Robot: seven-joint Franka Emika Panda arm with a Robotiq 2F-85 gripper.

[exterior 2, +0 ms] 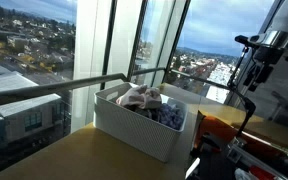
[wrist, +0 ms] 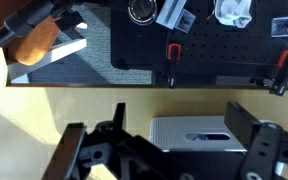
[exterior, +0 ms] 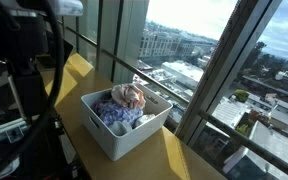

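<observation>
— Gripper [wrist: 164, 150] check: how does it stand?
— Your jaws are spread wide with nothing between the fingers [wrist: 252, 145], hanging over the table [wrist: 44, 110].
— And the bin?
— Your bin [exterior: 109, 135] sits on the table by the window [exterior: 169, 40], with cloths [exterior: 124, 100] heaped inside, in both exterior views. You aren't touching it.

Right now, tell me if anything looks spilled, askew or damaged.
Nothing stands out. The white bin sits upright on the wooden table, and the crumpled cloths lie heaped inside it, none spilled.
</observation>
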